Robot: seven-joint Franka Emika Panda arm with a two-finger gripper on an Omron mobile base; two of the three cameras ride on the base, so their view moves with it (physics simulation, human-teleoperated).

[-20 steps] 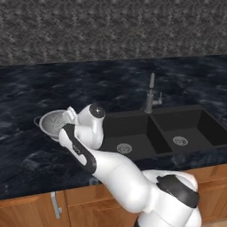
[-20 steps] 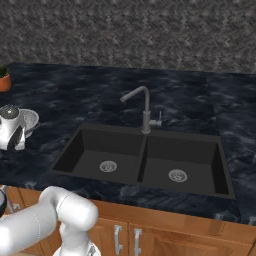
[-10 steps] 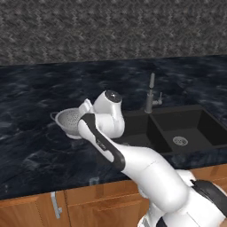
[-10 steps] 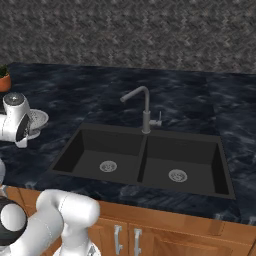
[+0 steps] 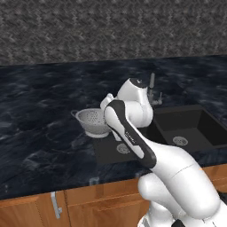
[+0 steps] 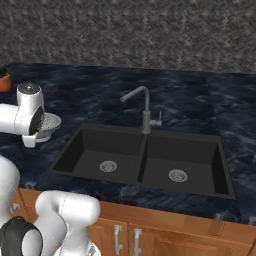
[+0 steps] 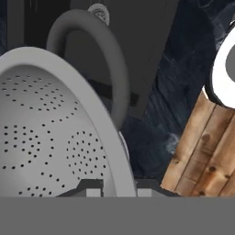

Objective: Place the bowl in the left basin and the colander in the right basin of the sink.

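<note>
My gripper [image 7: 112,186] is shut on the rim of the silver, hole-dotted colander [image 5: 92,121], which hangs tilted just above the counter at the outer edge of the left basin [image 5: 108,150]. In the right base view the colander [image 6: 50,121] peeks out behind my hand, left of the black sink [image 6: 145,145]. The left basin [image 6: 95,150] and the right basin [image 6: 195,155] each hold nothing but a silver drain. Close up, the colander [image 7: 41,137] covers the left half of the hand view. The bowl is out of view.
A grey gooseneck faucet [image 6: 144,107] stands behind the sink's divider. An orange pot [image 6: 4,81] sits at the far left of the dark marble counter [image 6: 200,100]. Wooden cabinets [image 6: 165,235] run below.
The arm has swung right with the colander in its grip, from the counter far left of the sink to the edge of the left basin.
</note>
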